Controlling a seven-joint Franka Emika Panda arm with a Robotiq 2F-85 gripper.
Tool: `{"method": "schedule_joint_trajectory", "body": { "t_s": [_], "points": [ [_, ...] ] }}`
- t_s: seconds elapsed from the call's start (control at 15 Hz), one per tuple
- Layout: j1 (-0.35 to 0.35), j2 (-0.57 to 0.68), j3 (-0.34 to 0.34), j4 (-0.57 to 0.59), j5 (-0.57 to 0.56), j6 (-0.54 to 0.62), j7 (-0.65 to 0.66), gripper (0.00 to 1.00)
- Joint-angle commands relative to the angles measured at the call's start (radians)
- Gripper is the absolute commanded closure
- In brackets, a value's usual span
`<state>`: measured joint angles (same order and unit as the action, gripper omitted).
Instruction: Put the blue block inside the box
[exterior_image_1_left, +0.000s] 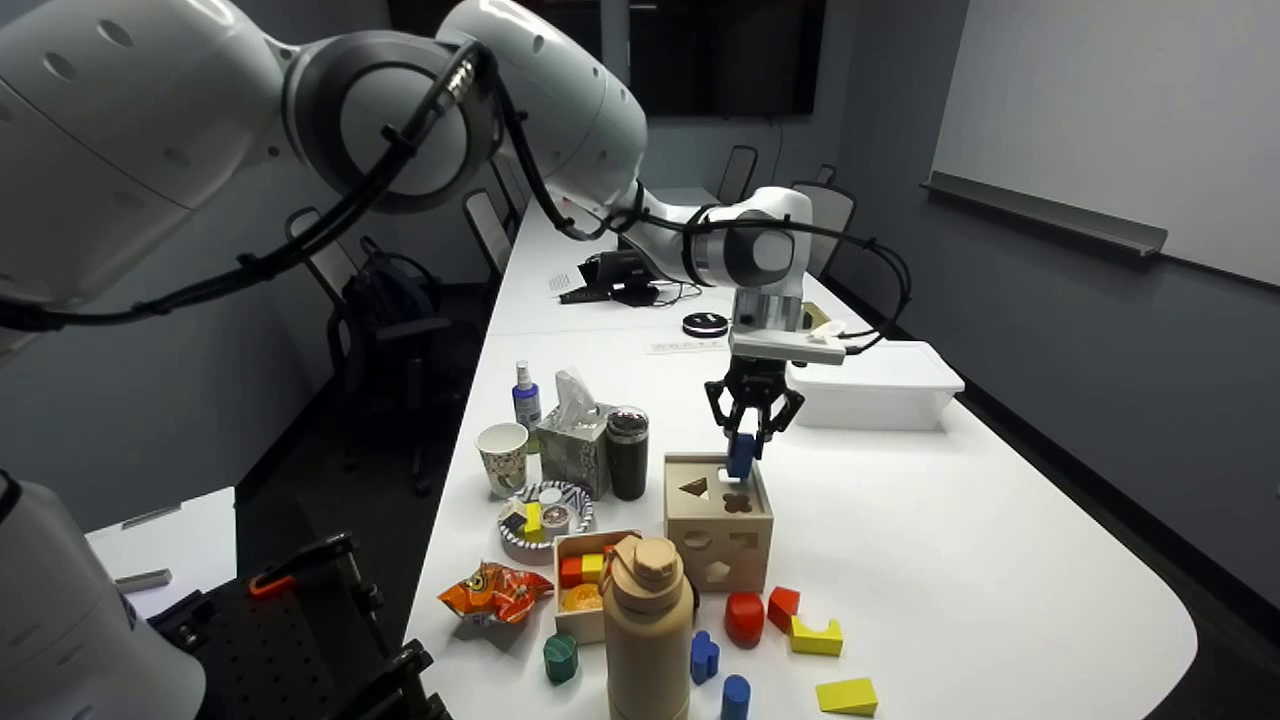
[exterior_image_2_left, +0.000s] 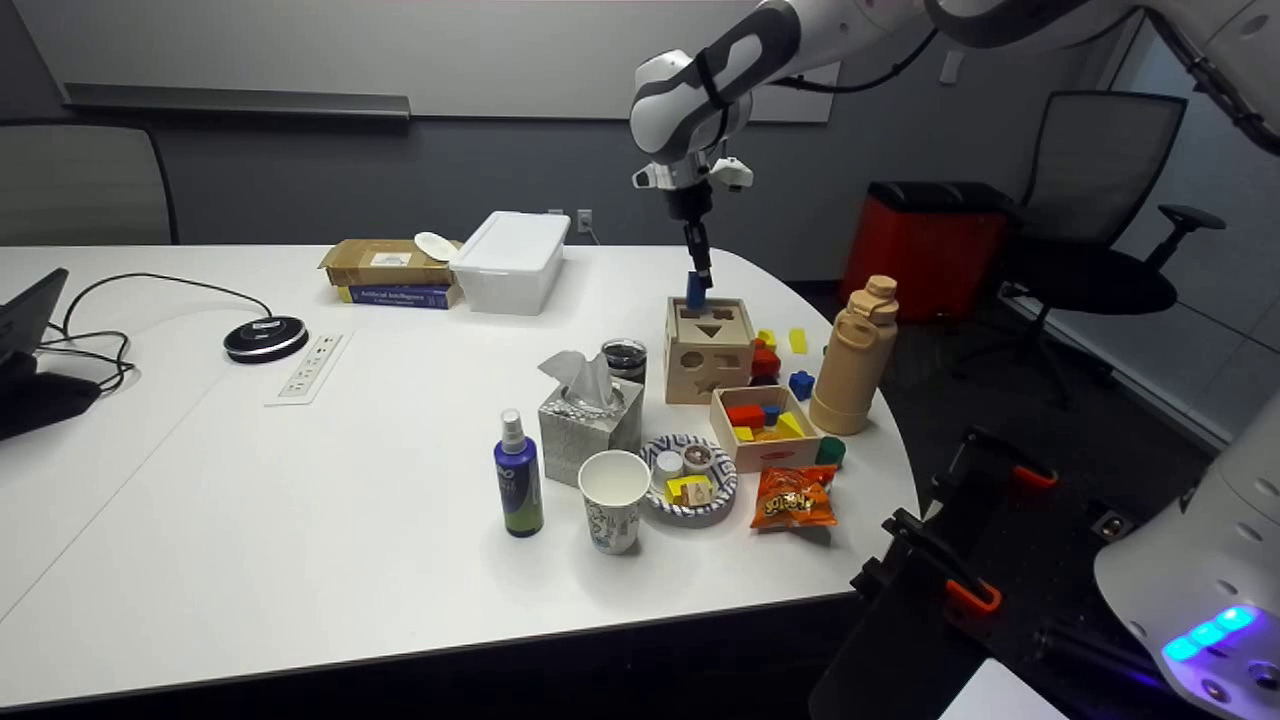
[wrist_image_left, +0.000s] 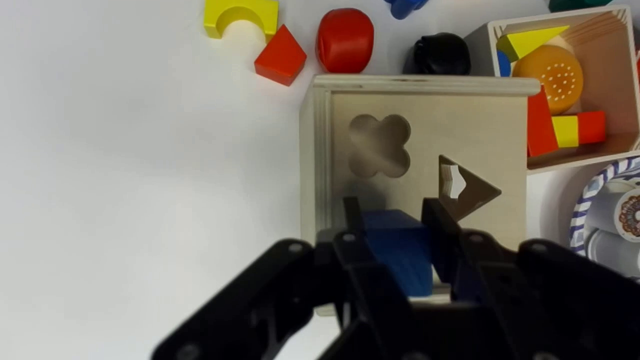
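The blue block (wrist_image_left: 400, 255) is between the two black fingers of my gripper (wrist_image_left: 391, 209), which is shut on it. In both exterior views the block (exterior_image_1_left: 740, 456) (exterior_image_2_left: 695, 291) hangs from the fingertips (exterior_image_1_left: 744, 442) (exterior_image_2_left: 704, 278), roughly upright, over the top of the light wooden sorter box (exterior_image_1_left: 718, 528) (exterior_image_2_left: 709, 346). The box's top (wrist_image_left: 480, 130) has a clover hole and a triangle hole in the wrist view. A pale opening shows beside the block's lower end in an exterior view. I cannot tell whether that end touches the box or enters a hole.
A small wooden tray of blocks (exterior_image_2_left: 765, 458) stands beside the box, near a tall tan bottle (exterior_image_1_left: 648, 640). Loose blocks, such as a red one (wrist_image_left: 345, 40) and a yellow arch (exterior_image_1_left: 817, 637), lie nearby. A dark tumbler (exterior_image_1_left: 627, 455), tissue box (exterior_image_2_left: 590, 430) and white lidded box (exterior_image_1_left: 875, 395) stand around.
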<state>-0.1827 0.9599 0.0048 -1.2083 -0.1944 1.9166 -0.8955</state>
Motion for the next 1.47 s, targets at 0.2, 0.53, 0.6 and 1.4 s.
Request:
{"method": "schedule_joint_trajectory", "body": {
  "t_s": [0.2, 0.53, 0.6, 1.4],
  "points": [
    [0.028, 0.011, -0.004, 0.029, 0.006, -0.03, 0.022, 0.91],
    [0.023, 0.002, -0.009, -0.001, 0.006, -0.029, 0.024, 0.91],
    [0.022, 0.001, -0.012, -0.008, 0.006, -0.03, 0.027, 0.91],
    [0.016, 0.003, -0.012, -0.026, 0.009, -0.025, 0.058, 0.91]
  ]
}}
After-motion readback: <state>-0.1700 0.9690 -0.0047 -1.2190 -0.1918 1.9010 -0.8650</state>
